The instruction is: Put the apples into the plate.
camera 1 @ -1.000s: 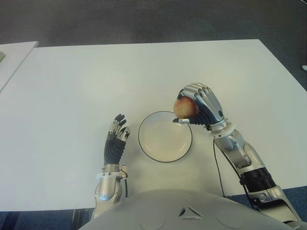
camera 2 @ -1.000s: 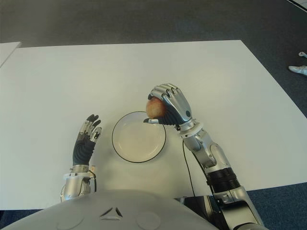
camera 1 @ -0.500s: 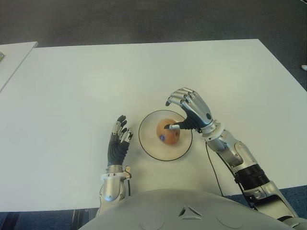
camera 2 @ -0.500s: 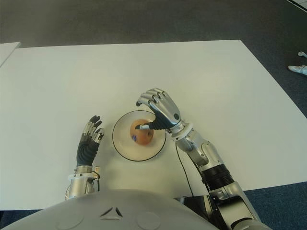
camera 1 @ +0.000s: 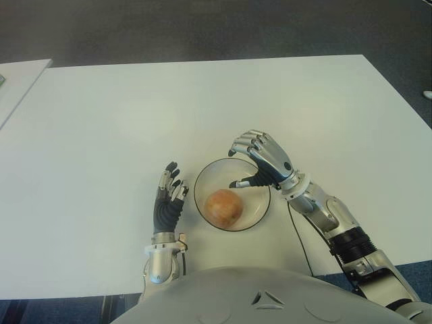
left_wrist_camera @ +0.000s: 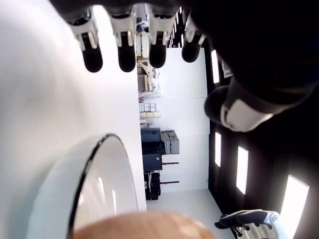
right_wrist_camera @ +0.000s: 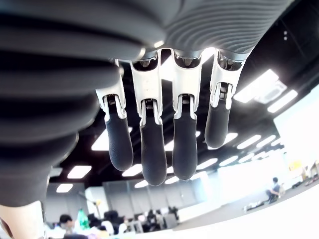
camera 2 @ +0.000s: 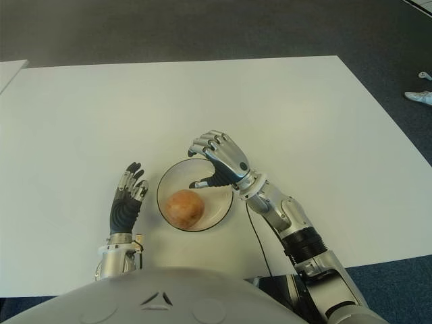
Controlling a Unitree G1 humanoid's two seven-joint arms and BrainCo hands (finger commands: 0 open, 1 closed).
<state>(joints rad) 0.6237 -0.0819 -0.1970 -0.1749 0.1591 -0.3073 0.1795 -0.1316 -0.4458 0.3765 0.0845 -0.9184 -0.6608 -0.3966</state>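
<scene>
Apple (camera 1: 223, 206) dropped into the plate (camera 1: 262, 207), no longer gripped like a second ago, so that one looked done. Nothing else in the plate, no other apple spotted on the desk (camera 1: 101, 121). Right robot hand (camera 1: 260, 162) spread above the plate's far-right rim; left robot hand (camera 1: 167, 197) relaxed, just left of plate.
</scene>
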